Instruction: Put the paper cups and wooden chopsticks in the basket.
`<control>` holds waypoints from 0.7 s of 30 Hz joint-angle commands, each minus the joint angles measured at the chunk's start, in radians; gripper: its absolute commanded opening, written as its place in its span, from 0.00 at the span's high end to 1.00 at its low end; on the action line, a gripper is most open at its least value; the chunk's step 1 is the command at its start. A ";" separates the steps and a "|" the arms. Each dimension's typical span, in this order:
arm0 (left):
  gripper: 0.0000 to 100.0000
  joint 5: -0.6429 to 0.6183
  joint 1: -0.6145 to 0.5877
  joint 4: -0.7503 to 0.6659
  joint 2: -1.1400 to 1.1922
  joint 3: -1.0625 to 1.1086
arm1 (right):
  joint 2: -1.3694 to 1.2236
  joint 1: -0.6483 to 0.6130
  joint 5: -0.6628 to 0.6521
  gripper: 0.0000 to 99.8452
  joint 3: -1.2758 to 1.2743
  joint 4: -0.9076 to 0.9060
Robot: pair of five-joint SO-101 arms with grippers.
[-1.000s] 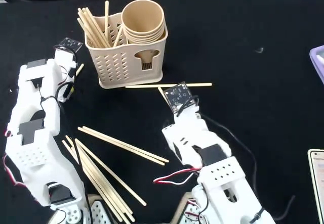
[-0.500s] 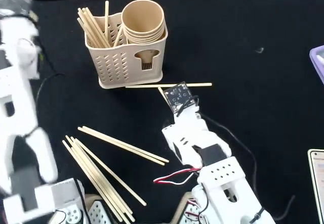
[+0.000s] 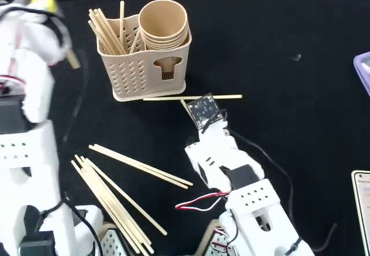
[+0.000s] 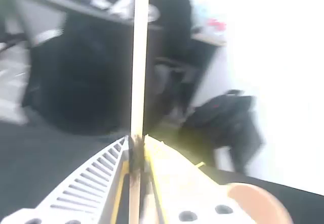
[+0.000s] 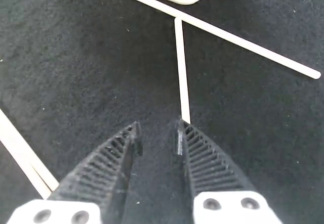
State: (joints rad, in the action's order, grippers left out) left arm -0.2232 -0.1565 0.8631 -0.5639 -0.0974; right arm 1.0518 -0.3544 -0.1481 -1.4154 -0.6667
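The beige basket (image 3: 144, 65) stands at the back of the table with stacked paper cups (image 3: 164, 20) and several chopsticks (image 3: 107, 30) in it. My left arm is raised at the left, high above the table. Its gripper (image 4: 136, 145) is shut on one wooden chopstick (image 4: 139, 57), whose end pokes out by the arm (image 3: 73, 60). My right gripper (image 5: 157, 130) is open and low over the cloth in front of the basket. A loose chopstick (image 5: 180, 72) ends at one of its fingertips (image 5: 180, 130). Another chopstick (image 3: 193, 97) lies along the basket's front.
A fan of several chopsticks (image 3: 115, 195) lies on the black cloth at the front left, between the two arm bases. A purple object (image 3: 363, 68) sits at the right edge, with a card (image 3: 362, 198) below it. The right arm's cable (image 3: 272, 163) trails over the cloth.
My left arm has risen from the table beside the basket and swung up at the left, carrying a chopstick. The right arm has not moved.
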 commanded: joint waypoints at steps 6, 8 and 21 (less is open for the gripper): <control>0.97 -0.014 0.183 -0.328 -0.023 0.074 | 0.027 0.014 0.008 0.88 0.004 0.021; 0.97 -0.011 0.196 -0.451 -0.017 0.150 | 0.027 0.014 0.008 0.88 0.004 0.021; 0.97 -0.009 0.165 -0.689 0.204 0.315 | 0.027 0.014 0.008 0.88 0.004 0.021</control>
State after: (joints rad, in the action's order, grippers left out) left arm -0.2340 0.0261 0.2079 -0.3982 0.2371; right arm 1.0518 -0.3544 -0.1481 -1.4154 -0.6667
